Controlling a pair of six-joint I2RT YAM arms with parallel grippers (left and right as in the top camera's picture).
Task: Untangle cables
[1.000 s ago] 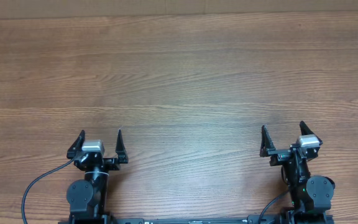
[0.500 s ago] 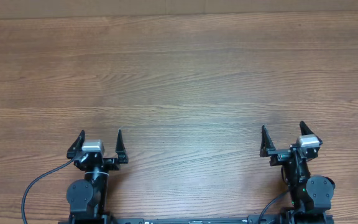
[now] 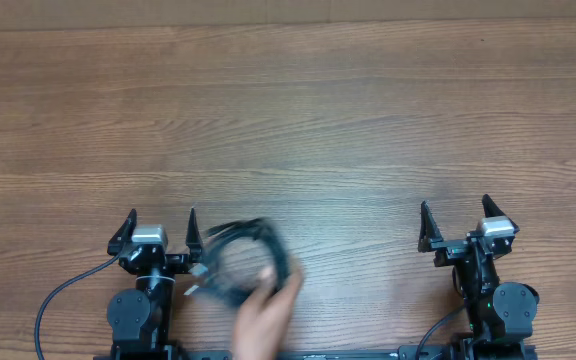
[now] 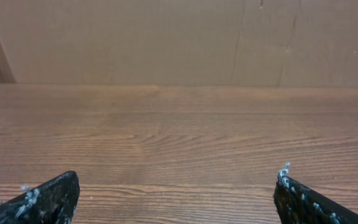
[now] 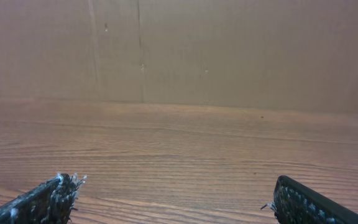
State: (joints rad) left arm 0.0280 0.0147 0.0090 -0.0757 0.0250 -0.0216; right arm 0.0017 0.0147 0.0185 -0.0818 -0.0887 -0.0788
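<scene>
**Cables in a person's hand, both grippers spread**

From above, a person's hand is holding a blurred bundle of thin black cables just beside the left gripper, at the near edge of the table. This gripper and the right gripper are standing spread wide and are gripping nothing. Each wrist camera is showing only bare wood between its fingers. The arms should probably be moving only once the hand is away, then pinching one loose end. No container is showing.

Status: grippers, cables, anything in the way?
Left gripper open, empty; right gripper open, empty. Cables bunched beside left gripper, blurred. Person's hand on them, in the way.
</scene>
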